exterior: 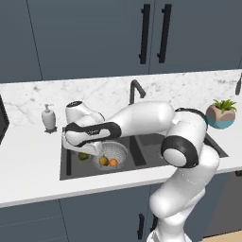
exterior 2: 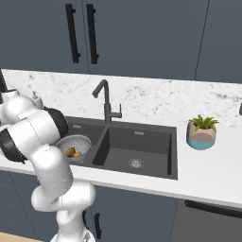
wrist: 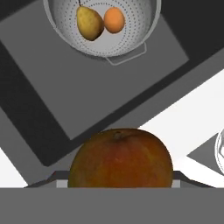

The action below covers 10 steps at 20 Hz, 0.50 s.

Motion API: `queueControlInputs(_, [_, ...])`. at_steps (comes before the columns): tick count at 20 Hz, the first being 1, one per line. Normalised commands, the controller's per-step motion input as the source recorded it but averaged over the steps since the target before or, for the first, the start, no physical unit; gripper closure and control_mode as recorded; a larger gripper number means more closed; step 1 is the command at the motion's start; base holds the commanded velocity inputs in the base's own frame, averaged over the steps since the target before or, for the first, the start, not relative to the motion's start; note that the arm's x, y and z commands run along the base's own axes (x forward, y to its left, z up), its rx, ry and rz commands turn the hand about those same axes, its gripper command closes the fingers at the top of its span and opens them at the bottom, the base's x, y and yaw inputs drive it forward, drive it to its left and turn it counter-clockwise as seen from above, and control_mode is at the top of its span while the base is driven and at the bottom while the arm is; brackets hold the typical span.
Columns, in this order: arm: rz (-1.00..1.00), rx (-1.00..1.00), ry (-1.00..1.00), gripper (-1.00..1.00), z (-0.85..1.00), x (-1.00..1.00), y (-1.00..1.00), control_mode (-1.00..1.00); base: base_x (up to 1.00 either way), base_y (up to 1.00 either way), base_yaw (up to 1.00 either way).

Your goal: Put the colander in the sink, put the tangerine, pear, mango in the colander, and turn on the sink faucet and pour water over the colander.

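Note:
The silver colander [exterior: 118, 149] [exterior 2: 81, 141] [wrist: 131, 48] sits in the left basin of the dark sink [exterior: 71, 168] [exterior 2: 142, 142]. Inside it lie the yellowish pear [exterior: 103, 160] [wrist: 89, 22] and the orange tangerine [exterior: 113, 162] [wrist: 114, 19]. My gripper [exterior: 82, 152] is shut on the mango [exterior: 83, 155] [wrist: 120, 159]. It hangs above the left basin's left side, beside the colander. The mango sits between the fingers in the hand view. The dark faucet [exterior: 135, 90] [exterior 2: 105, 101] stands behind the sink divider, and no water shows at its spout.
A white soap dispenser [exterior: 48, 118] stands on the counter left of the sink. A potted plant [exterior: 220, 114] [exterior 2: 202, 132] stands to the right of it. The right basin has a silver drain [exterior 2: 136, 163]. My arm stretches across the sink.

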Motion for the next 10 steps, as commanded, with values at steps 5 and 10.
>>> queueControlInputs(5, [0.04, 0.0, 0.01, 1.0, 0.0, 0.53, -0.74, -1.0, 0.0, 0.0, 0.0])
queueControlInputs(10, [0.16, 0.0, 0.01, 1.0, -0.15, 0.76, -0.53, -1.0, 0.0, 0.0, 0.0])
